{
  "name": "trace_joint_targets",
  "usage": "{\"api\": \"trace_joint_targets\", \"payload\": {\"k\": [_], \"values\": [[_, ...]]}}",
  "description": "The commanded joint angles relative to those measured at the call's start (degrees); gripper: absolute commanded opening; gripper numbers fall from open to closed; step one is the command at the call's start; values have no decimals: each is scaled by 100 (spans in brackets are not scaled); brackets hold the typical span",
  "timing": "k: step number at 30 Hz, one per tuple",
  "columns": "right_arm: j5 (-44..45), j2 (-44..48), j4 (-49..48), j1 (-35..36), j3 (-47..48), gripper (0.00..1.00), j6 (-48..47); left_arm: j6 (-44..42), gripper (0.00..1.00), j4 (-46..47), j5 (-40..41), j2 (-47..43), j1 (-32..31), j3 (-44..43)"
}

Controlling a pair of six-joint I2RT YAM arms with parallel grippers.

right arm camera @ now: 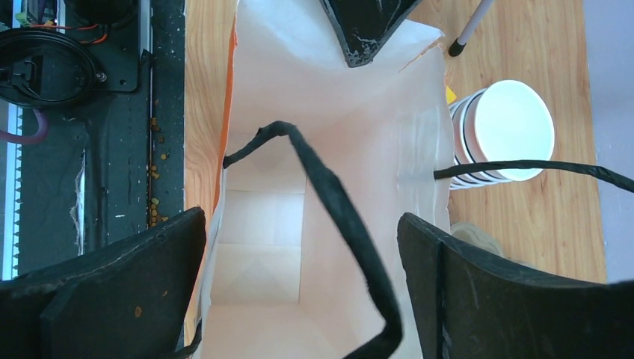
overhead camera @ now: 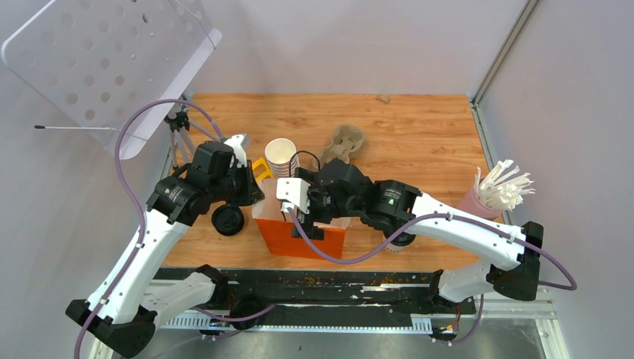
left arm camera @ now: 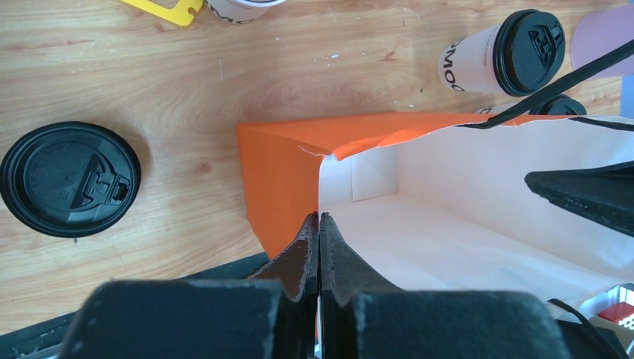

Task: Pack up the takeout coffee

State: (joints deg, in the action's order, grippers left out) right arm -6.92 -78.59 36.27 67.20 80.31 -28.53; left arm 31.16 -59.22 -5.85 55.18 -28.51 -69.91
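1. Clamping the left gripper (left arm camera: 319,223) on the rim of the orange paper bag (left arm camera: 278,176), with both fingers pressed flat together and the paper wall pinched between them at the bag's left-hand end.
2. Hovering the right gripper (right arm camera: 299,224) over the bag's mouth, fingers spread wide apart on either side of the opening, gripping nothing and facing at a slant into the white inside.
3. Finding the takeout coffee (left arm camera: 493,56) standing upright on the wooden table (left arm camera: 149,75), outside the bag on the right arm's side. Seeing its black lid on and dark lettering on its white side, the cup near the bag but apart from it, touched by neither gripper, and largely hidden beneath the right forearm in the top view.
4. Seeing the bag gaping open at the top, with one black handle (right arm camera: 336,202) drooping across the opening.
5. Noting a loose black lid (left arm camera: 69,179) lying flat on the table to the left of the bag, near the left gripper.
6. Noting a stack of lidless white cups (right arm camera: 502,129) standing just behind the bag, a yellow piece (left arm camera: 168,9) beside it, and a cardboard cup carrier (overhead camera: 345,142) farther back.
7. Noting a pink holder (overhead camera: 478,203) of white sticks standing near the table's right edge.
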Motion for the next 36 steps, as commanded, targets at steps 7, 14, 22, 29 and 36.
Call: {"api": "trace_joint_targets", "payload": {"k": [7,14,22,29,36], "values": [[-89,110,20,-145,184,100,391,-144,2,139,5,-173,-14,91],[-209,180,216,-156,589,100,583,-145,3,-54,212,-174,-14,-73],[-237,322,277,-163,737,100,649,-155,3,-168,430,-201,-14,-105],[-270,379,521,-172,1196,100,766,-152,3,-177,442,-153,-14,-265],[-311,579,324,-210,1440,99,1155,-227,8,-204,496,-90,-14,-436]]}}
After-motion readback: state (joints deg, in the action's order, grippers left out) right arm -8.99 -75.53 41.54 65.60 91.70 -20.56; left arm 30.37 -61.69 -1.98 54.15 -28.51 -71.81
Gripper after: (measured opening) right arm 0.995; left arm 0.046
